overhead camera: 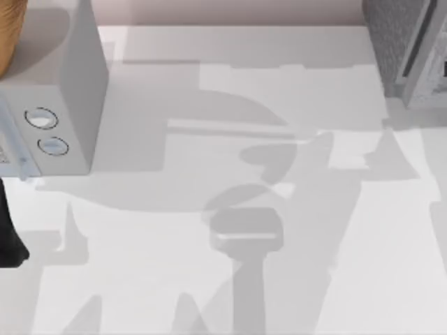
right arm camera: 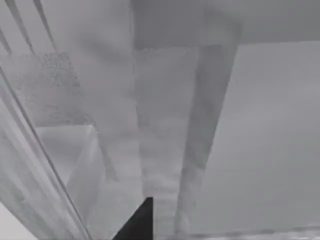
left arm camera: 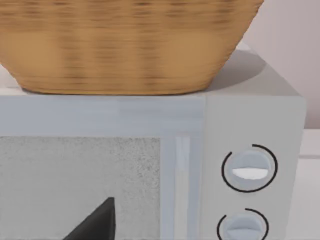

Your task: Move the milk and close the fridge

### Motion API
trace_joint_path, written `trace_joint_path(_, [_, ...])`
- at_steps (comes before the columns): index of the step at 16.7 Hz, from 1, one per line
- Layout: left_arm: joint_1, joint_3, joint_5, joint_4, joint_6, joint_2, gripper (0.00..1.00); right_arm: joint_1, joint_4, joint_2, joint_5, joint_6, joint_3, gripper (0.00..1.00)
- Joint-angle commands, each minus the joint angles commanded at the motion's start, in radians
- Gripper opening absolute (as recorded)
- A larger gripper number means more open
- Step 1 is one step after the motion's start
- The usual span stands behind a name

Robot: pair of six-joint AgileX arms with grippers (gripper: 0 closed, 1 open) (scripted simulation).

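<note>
The fridge (overhead camera: pixel 405 49), a dark grey speckled cabinet with a lighter door panel, stands at the table's far right corner and is cut off by the top view's edge. The right wrist view looks closely at the fridge's grey panels (right arm camera: pixel 55 85), and a dark tip of my right gripper (right arm camera: pixel 140 222) shows at that picture's lower edge, close to them. A dark tip of my left gripper (left arm camera: pixel 97 225) sits in front of the dialled box's speckled window. Part of my left arm (overhead camera: pixel 10 230) is black at the top view's left edge. The milk is out of view.
A smooth light-grey box with two round dials (overhead camera: pixel 63 105) stands at the far left, and a wicker basket (left arm camera: pixel 125 45) rests on top of it. The white table (overhead camera: pixel 244 279) between the two boxes carries only arm shadows.
</note>
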Motion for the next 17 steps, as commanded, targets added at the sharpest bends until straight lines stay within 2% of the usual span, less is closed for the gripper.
trace_joint_path(6, [0.0,0.0,0.0,0.0,0.0,0.0,1.0,-0.013,-0.019,0.044,0.004,-0.003,0.033,1.0])
trace_joint_path(13, [0.0,0.0,0.0,0.0,0.0,0.0,1.0,-0.012,-0.087,0.319,0.009,0.0,0.383,1.0])
trace_joint_path(17, [0.0,0.0,0.0,0.0,0.0,0.0,1.0,-0.011,-0.095,0.366,0.011,-0.002,0.45,1.0])
